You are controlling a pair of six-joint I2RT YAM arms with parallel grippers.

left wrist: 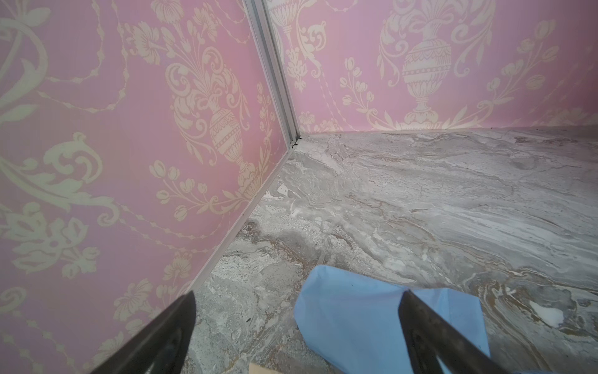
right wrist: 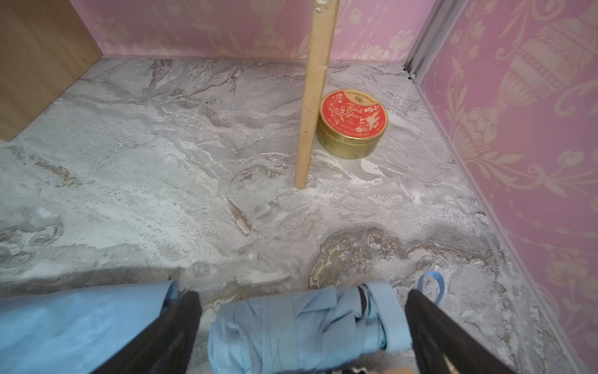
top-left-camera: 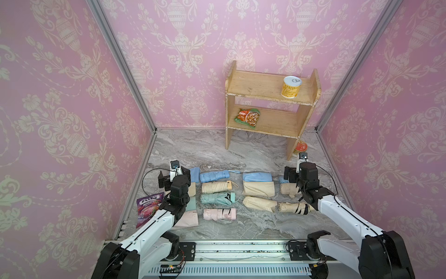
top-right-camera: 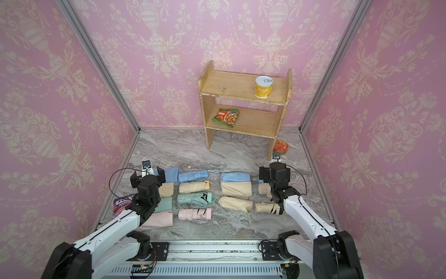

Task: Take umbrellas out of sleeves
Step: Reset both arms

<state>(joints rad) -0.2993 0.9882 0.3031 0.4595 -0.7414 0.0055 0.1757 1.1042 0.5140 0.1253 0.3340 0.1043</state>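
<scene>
Light blue umbrella (top-left-camera: 281, 180) lies right of centre in a top view, below my right gripper's (right wrist: 301, 293) spread jaws; pleats look soft, slippery, so I'd grip the stiff handle end. Left gripper (left wrist: 297, 293) gapes too.

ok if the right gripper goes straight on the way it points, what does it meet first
Probably the marble tabletop by the foot of the shelf's right leg, which stands ahead of the open right gripper in the right wrist view. Depth is unclear: it could meet that leg first.
</scene>
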